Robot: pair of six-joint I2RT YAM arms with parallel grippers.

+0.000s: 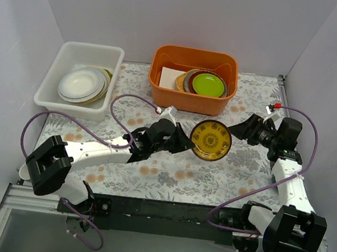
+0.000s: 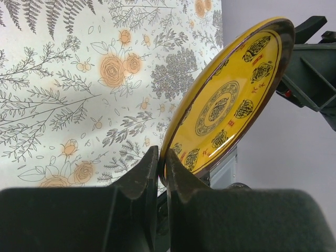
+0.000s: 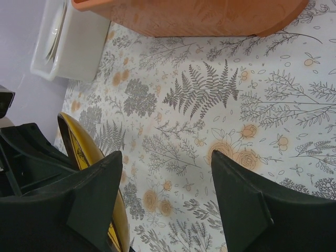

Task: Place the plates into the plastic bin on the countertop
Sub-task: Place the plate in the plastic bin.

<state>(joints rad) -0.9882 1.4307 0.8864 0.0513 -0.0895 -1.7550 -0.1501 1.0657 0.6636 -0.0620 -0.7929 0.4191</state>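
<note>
Plate, dark brown and gold, hangs on edge above the desk, just in front of the orange tub and a little toward its right end. The left pincer is clamped on its rim, both fingers pressed over the edge in the left wrist view. The right pincer sits just on the other side of it, also in front of the tub. Its fingers stand apart with only printed desk between them. The rim shows outside one finger; I cannot tell whether they touch. Left of the tub, the white bin holds a stack of plates, a white one on top. Inside the tub a lime plate lies on others.
</note>
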